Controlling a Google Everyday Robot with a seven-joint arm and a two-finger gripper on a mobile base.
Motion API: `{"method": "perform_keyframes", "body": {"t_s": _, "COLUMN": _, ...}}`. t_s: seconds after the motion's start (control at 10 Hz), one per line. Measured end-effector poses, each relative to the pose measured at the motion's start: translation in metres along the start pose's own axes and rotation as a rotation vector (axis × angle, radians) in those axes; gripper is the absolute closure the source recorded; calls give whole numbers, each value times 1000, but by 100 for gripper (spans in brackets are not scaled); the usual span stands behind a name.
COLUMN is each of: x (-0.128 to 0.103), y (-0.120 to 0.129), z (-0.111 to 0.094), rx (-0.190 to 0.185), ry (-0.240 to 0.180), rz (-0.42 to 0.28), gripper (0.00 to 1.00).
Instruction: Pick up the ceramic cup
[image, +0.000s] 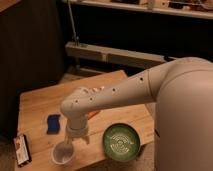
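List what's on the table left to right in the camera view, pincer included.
Flat dark packet at the table's left edge → blue sponge → ceramic cup → pincer, just above the cup's right rim → green bowl. An orange item is mostly hidden behind the arm, so it is left out.

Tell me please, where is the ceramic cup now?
The ceramic cup sits near the table's front edge, left of the green bowl, directly under the end effector.

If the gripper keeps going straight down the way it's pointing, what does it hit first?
Most likely the ceramic cup. The gripper points down right above its rim, near the wooden table's front edge. Depth is hard to judge, so contact isn't certain.
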Motion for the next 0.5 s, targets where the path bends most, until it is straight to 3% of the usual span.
{"method": "perform_keyframes", "body": {"t_s": 0.2, "x": -4, "y": -2, "z": 7, "rx": 0, "ry": 18, "rz": -1, "gripper": 62}}
{"method": "perform_keyframes", "body": {"t_s": 0.5, "x": -18, "y": 12, "z": 12, "rx": 74, "ry": 39, "rz": 4, "gripper": 93}}
